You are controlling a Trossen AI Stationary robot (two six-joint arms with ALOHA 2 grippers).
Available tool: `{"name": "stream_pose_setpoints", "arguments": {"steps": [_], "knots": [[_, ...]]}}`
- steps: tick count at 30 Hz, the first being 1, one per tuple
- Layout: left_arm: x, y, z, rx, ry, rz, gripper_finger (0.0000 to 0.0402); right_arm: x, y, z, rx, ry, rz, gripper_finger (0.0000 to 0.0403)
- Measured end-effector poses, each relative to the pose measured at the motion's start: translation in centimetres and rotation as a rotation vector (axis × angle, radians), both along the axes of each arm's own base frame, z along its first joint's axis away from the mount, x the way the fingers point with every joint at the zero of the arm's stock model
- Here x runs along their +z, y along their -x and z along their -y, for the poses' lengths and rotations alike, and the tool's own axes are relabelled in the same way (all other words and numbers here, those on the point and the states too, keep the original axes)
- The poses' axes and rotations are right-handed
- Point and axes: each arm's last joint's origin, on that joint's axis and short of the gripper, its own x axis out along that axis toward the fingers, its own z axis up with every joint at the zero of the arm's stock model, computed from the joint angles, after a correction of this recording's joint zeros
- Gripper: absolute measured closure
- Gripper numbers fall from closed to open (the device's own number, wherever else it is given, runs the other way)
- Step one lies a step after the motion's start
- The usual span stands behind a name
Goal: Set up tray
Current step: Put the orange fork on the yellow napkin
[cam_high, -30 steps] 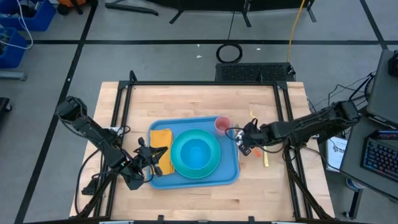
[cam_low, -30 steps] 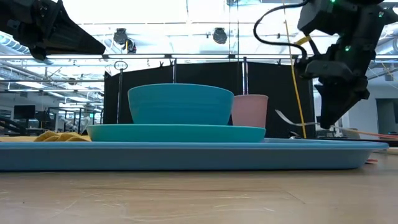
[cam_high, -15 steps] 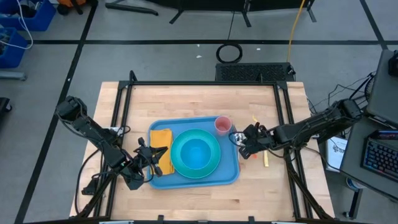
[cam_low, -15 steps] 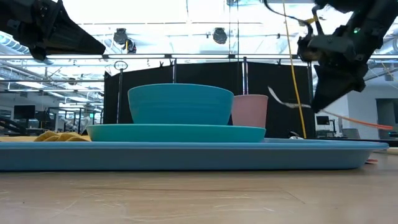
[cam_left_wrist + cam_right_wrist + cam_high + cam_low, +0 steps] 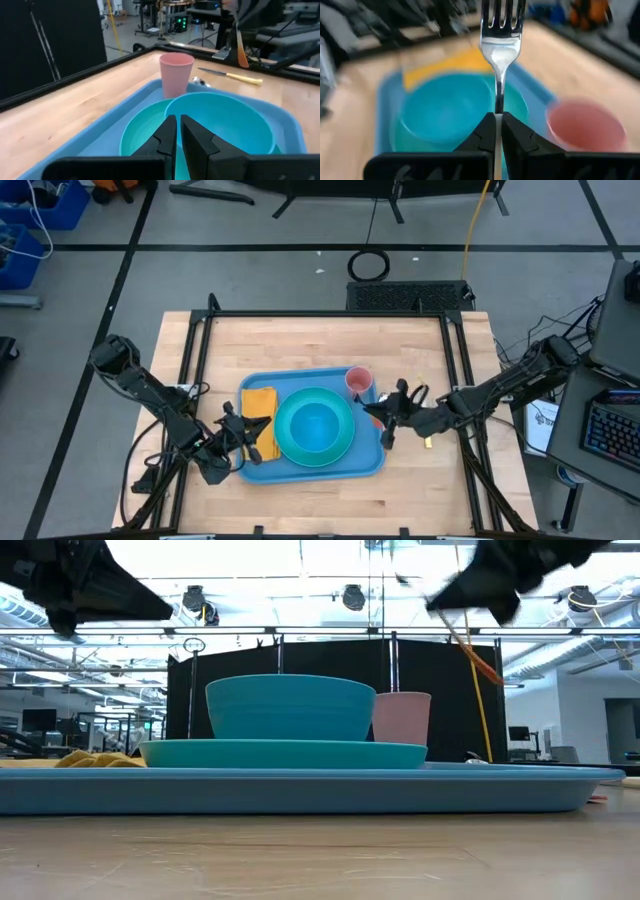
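Light-blue rectangular plastic tray (image 5: 262,467) with rounded corners lies at the wooden table's (image 5: 320,340) middle, carrying a round teal bowl (image 5: 314,423) on a plate, a pink cup (image 5: 358,380) and an orange napkin (image 5: 259,403). Right gripper (image 5: 385,420), at the tray's right rim, pinches a shiny metal fork (image 5: 500,40). Left gripper (image 5: 250,427) hovers closed and empty over the napkin.
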Motion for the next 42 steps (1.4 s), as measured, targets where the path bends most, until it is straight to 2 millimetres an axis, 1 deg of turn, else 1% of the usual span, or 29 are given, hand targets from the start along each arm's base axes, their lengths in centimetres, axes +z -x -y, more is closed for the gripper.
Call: {"name": "stream_pose_setpoints", "arguments": {"steps": [4, 7, 9, 12, 14, 18, 22, 24, 26, 29, 31, 33, 36, 39, 42], "knots": [[0.9, -0.9, 0.9, -0.046, -0.074, 0.019, 0.0371, 1.7, -0.8, -0.6, 0.053, 0.021, 0.166, 0.0397], [1.6, -1.6, 1.4, -0.120, -0.105, 0.032, 0.0371, 2.3, -1.3, -1.0, 0.118, 0.038, 0.239, 0.0397], [1.9, -2.2, 1.3, -0.197, -0.095, 0.034, 0.0371, 2.6, -1.6, -1.2, 0.138, 0.052, 0.282, 0.0397], [2.4, -3.3, 0.6, -0.261, -0.078, 0.057, 0.0371, 2.5, -2.1, -1.4, 0.148, 0.090, 0.314, 0.0397], [3.1, -3.9, -0.2, -0.236, -0.063, 0.108, 0.0371, 2.6, -2.4, -1.5, 0.147, 0.106, 0.349, 0.0397], [4.0, -5.2, -2.2, -0.150, -0.110, 0.158, 0.0371, 2.8, -2.9, -1.6, 0.144, 0.148, 0.395, 0.0397], [4.8, -6.4, -3.6, -0.096, -0.208, 0.112, 0.0370, 2.9, -3.1, -1.7, 0.150, 0.216, 0.421, 0.0397], [5.0, -7.3, -3.8, -0.079, -0.245, 0.093, 0.0365, 3.1, -3.0, -1.7, 0.156, 0.230, 0.436, 0.0397], [5.3, -8.1, -3.5, -0.080, -0.312, 0.054, 0.0353, 3.4, -3.0, -1.7, 0.172, 0.249, 0.456, 0.0397], [5.8, -10.0, -2.5, -0.084, -0.395, 0.019, 0.0322, 4.0, -2.9, -1.6, 0.163, 0.274, 0.507, 0.0397], [5.8, -11.1, -1.9, -0.034, -0.431, -0.020, 0.0297, 4.3, -2.8, -1.6, 0.166, 0.287, 0.533, 0.0397], [5.9, -12.4, -1.4, 0.022, -0.430, -0.026, 0.0274, 4.3, -2.8, -1.8, 0.235, 0.300, 0.552, 0.0397], [5.2, -14.6, -0.6, 0.039, -0.469, -0.066, 0.0245, 4.5, -2.8, -2.2, 0.352, 0.306, 0.592, 0.0397], [3.8, -16.6, 0.2, 0.091, -0.556, -0.165, 0.0227, 4.6, -2.6, -2.5, 0.371, 0.320, 0.603, 0.0397], [3.8, -18.2, 1.1, 0.165, -0.591, -0.207, 0.0217, 4.6, -2.4, -2.9, 0.383, 0.342, 0.611, 0.0397]]}}
